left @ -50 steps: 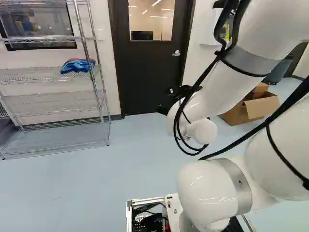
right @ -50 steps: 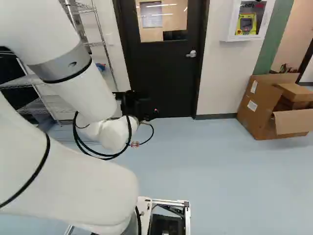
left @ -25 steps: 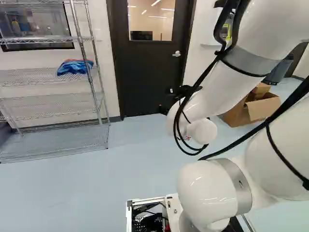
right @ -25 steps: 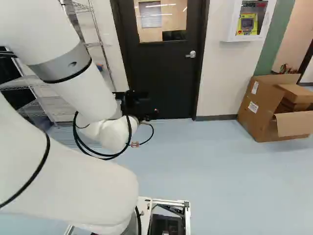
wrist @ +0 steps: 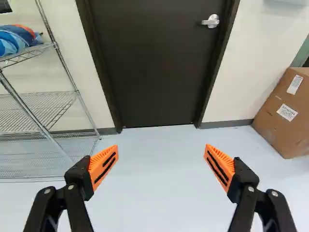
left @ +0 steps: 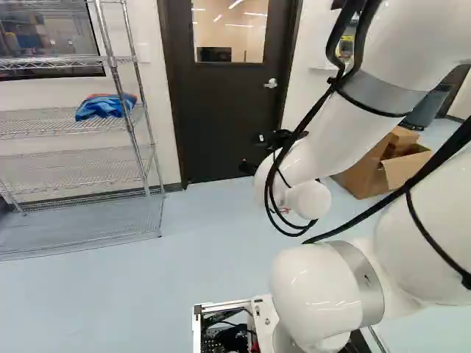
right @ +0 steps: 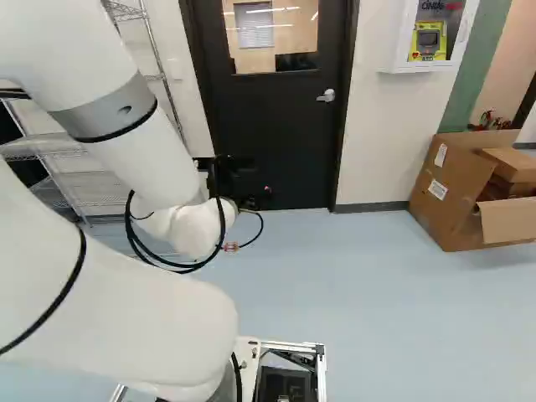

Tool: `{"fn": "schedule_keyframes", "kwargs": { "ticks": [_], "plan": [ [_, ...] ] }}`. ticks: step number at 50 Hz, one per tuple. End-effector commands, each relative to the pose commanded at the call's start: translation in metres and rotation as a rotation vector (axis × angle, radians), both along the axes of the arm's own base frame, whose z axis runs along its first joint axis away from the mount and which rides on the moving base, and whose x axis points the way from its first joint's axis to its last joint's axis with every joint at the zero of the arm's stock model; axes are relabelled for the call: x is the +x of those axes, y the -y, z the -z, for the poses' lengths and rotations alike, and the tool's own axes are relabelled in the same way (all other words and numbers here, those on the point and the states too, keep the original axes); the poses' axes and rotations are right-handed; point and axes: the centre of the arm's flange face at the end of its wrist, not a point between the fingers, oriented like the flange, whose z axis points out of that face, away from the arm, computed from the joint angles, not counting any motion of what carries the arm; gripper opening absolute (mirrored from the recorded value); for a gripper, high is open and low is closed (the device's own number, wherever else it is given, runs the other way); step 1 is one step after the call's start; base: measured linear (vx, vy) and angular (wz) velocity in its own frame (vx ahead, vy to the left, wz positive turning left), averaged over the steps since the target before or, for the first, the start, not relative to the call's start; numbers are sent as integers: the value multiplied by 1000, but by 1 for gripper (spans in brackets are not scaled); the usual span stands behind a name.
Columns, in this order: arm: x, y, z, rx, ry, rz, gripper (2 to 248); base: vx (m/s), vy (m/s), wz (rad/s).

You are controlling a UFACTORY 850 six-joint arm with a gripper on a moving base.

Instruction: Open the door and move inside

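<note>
Ahead of the claw [right: 241,179], an off-white wall [wrist: 260,58] is edged at its foot by a dark baseboard [wrist: 226,124]. Below the claw, pale blue floor [wrist: 154,193] is spread. To the claw's left, a wire shelving rack [left: 81,62] is seen, with a blue bundle [left: 101,108] laid on it and a window [left: 51,40] set behind. To its right, an opened cardboard box [right: 452,176] is placed near the wall, and a yellow device [right: 429,38] is housed in a white wall cabinet [right: 403,42].
</note>
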Motion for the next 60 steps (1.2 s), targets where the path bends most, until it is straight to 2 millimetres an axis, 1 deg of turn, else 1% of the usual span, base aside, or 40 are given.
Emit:
{"fn": "schedule_keyframes", "kwargs": {
  "ticks": [60],
  "plan": [
    [0,0,0,0,0,0,247,159,1,-10]
  ]
}}
